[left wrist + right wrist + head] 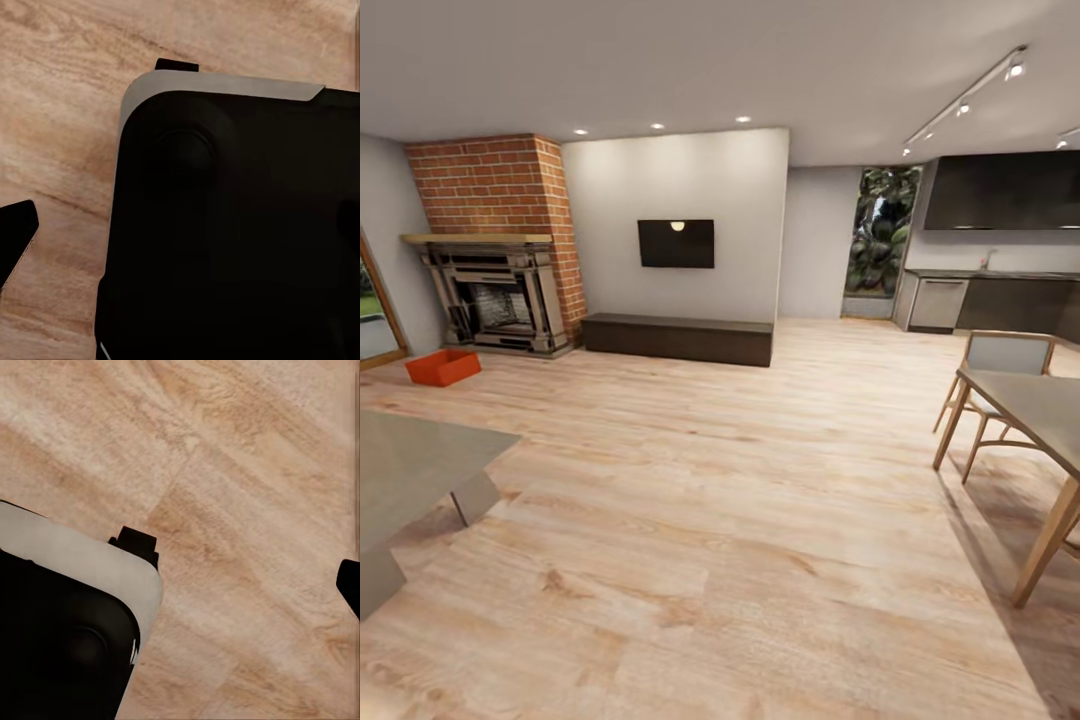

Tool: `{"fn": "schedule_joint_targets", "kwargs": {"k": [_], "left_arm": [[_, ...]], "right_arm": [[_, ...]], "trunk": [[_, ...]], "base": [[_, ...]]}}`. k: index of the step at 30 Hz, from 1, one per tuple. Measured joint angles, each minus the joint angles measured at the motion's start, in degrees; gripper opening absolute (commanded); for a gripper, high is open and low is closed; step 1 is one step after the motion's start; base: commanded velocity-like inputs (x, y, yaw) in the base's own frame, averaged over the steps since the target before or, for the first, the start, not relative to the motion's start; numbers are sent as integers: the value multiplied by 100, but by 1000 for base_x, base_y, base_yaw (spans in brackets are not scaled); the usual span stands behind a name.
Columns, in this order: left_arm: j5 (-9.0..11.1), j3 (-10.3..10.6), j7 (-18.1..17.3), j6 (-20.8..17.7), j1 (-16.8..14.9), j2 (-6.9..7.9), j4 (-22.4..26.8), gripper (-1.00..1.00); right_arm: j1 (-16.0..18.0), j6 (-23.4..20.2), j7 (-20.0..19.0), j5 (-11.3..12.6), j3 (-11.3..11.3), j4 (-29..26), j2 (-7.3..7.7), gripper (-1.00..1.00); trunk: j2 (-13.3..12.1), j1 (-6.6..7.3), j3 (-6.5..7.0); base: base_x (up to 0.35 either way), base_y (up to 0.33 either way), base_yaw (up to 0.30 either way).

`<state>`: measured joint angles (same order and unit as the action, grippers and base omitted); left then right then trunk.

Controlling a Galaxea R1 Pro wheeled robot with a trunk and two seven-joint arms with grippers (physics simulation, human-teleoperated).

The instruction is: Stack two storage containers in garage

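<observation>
- Head view: one red-orange storage container [443, 367] sits on the living room's light wood plank floor [710, 500], just before the dark fireplace [495, 295] at far left.
- A grey table [410, 470] lies near left; a wooden dining table [1040, 410] and chair [1000, 365] stand right.
- Wrist views show my black base [240, 225] over planks; I cannot tell whether my grippers are released or clenched.

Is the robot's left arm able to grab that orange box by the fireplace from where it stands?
Probably not. The storage container sits far across the wood floor, beside the fireplace. The left wrist view shows floor and the robot's own dark base, so the robot would likely have to drive closer first.
</observation>
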<state>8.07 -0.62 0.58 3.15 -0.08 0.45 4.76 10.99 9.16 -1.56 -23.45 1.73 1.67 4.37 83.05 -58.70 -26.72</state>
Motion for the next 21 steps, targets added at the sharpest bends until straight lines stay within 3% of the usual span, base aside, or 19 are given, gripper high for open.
{"fn": "schedule_joint_targets", "kwargs": {"k": [21], "left_arm": [[2, 0, 5, 1, 0, 0, -1, 100]], "right_arm": [[0, 0, 0, 0, 0, 0, 0, 100]], "trunk": [[0, 0, 0]], "base": [[324, 0, 0]]}}
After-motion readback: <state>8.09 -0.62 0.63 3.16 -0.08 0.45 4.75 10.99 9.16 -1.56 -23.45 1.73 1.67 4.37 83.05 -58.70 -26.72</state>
